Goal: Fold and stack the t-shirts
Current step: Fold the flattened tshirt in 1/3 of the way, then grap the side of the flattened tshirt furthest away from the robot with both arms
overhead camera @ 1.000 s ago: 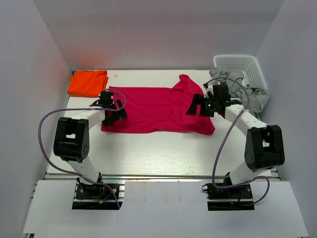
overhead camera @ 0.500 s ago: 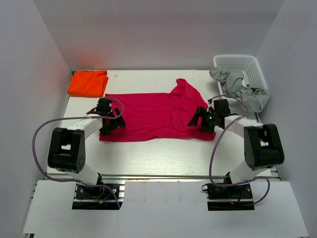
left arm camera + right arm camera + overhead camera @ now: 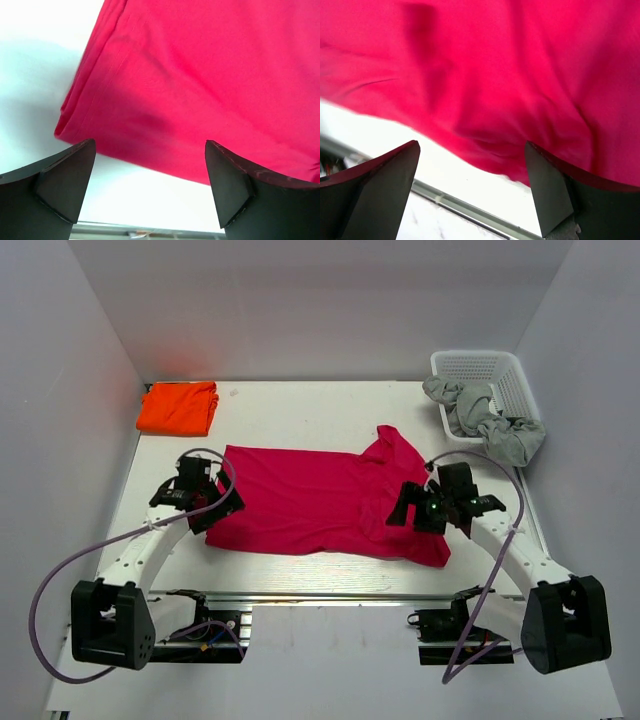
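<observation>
Your left gripper [image 3: 150, 150] stands wide over the left edge of the red shirt [image 3: 320, 505], and your right gripper [image 3: 472, 150] stands just as wide over its right end. Neither wrist view shows cloth pinched between the fingers (whether the tips press down on it, you cannot tell). The red shirt lies spread across the table [image 3: 300, 420], toward the near edge. The orange shirt [image 3: 178, 407] sits folded in the far-left corner, well apart.
</observation>
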Tool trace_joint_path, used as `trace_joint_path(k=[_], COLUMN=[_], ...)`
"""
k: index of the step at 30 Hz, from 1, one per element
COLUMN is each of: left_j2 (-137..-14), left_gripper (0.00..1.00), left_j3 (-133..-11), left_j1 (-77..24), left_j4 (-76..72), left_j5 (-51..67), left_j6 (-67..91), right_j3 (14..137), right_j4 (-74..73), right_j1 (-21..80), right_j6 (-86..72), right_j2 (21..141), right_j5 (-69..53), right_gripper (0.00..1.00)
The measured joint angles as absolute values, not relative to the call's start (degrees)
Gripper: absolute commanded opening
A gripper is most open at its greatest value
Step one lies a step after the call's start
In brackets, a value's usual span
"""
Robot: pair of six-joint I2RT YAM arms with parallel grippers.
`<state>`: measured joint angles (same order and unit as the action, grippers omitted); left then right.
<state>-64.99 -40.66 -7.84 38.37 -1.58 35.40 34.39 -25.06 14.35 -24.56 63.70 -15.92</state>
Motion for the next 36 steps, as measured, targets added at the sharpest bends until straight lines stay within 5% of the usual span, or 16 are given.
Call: trace_joint_path(k=[23,36], left_j2=[-78.5,-86.5], left_gripper=[1.00,1.00], left_j3=[-52.6,-61.8], left_j1=[-7.6,-7.6], left_j4=[32.6,32.5], left_j5=[-5.3,-7.7], left_j6=[33.9,33.3], right_j3=[56.7,73.4], right_j4=[-5.5,-12.6], right_j1=[26.8,27.3], right_j6=[-19.4,-16.3], right_j2=[102.3,104.7], right_j5=[-31.4,-13.3], right_gripper=[0.90,0.90])
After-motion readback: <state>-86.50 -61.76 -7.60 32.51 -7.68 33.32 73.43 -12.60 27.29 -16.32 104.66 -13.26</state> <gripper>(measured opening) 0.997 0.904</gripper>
